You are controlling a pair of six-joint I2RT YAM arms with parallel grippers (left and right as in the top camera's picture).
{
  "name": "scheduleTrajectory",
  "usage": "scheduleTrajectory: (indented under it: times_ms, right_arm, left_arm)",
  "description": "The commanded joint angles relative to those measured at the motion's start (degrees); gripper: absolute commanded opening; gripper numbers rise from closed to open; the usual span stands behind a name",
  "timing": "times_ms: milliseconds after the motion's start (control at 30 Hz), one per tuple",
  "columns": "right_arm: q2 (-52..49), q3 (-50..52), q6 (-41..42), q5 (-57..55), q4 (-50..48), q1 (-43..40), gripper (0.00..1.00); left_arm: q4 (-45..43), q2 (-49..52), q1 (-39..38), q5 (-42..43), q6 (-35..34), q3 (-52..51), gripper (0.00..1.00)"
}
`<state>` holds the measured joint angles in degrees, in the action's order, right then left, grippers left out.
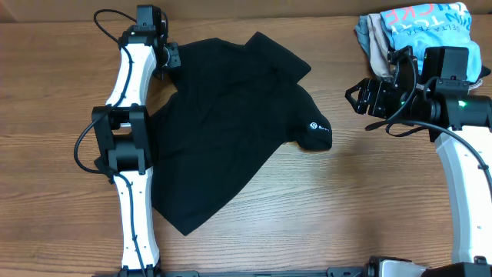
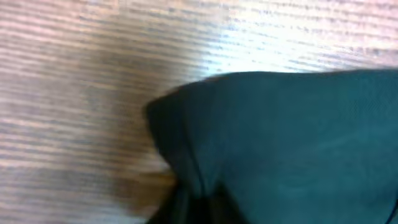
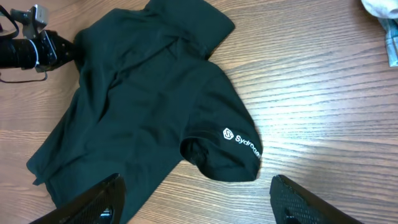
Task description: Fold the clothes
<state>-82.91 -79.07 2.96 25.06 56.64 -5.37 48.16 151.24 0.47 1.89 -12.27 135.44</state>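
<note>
The black T-shirt (image 1: 223, 131) lies spread and rumpled on the wooden table, with its sleeve and white logo (image 1: 315, 128) pointing right. My left gripper (image 1: 171, 58) sits at the shirt's top-left corner, shut on the cloth. In the left wrist view the fabric (image 2: 298, 137) bunches into a pinch at the bottom edge. My right gripper (image 1: 357, 98) hovers open to the right of the logo sleeve, apart from it. In the right wrist view its fingers (image 3: 93, 202) stand wide, with the shirt (image 3: 143, 99) and logo (image 3: 239, 140) ahead of them.
A pile of other garments (image 1: 407, 31), light blue printed on top, sits at the back right corner behind the right arm. Bare wood table (image 1: 346, 208) extends in front of and to the right of the shirt.
</note>
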Motion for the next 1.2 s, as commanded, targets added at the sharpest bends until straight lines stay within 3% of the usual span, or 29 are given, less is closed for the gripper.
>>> scheduleTrajectory:
  times_ms: [0,333,400,433,467,533,867,1000,1033,1167]
  right_arm:
    - [-0.2,-1.1,-0.4,-0.2,0.3,0.2,0.78]
    - [-0.7,-1.0,-0.4,-0.2,0.3,0.2,0.75]
    - [-1.1,-1.0,-0.4,-0.2,0.3,0.2,0.75]
    - [-1.4,-1.0,-0.4,-0.2,0.3,0.2,0.75]
    - [-1.7,-1.0,-0.4,-0.2,0.3,0.2,0.75]
    - [-2.0,-1.0,-0.4,-0.2,0.2,0.2,0.75]
    - [-2.1,-1.0,-0.3,-2.1,-2.8,0.2,0.79]
    - [-2.1,-1.0,0.1,-3.2,-3.0,0.2,0.79]
    - [-2.1,-1.0,1.0,-3.3,-2.9,0.2,0.86]
    - [-2.1,-1.0,3.4,-3.4,-2.9,0.2,0.88]
  left_arm:
    - [-2.7,1.6,0.3,-2.9,-0.4,0.3,0.04]
    - [-13.5,1.6,0.5,-11.0,0.7,16.6,0.05]
    - [-16.0,1.6,0.7,-11.1,0.7,18.8,0.32]
    - [-15.9,1.6,0.7,-10.9,0.7,20.0,0.51]
    - [-14.5,1.6,0.7,-10.1,0.7,21.7,0.77]
    - [-11.3,1.6,0.7,-8.3,0.7,24.1,0.98]
    - [24.9,-1.3,0.3,13.4,0.7,44.6,1.00]
    - [35.6,-8.0,-0.5,14.7,1.7,44.6,1.00]
    - [40.2,-11.8,-0.7,14.7,1.8,44.6,1.00]
    - [48.7,-19.0,-0.9,13.0,2.4,44.5,1.00]
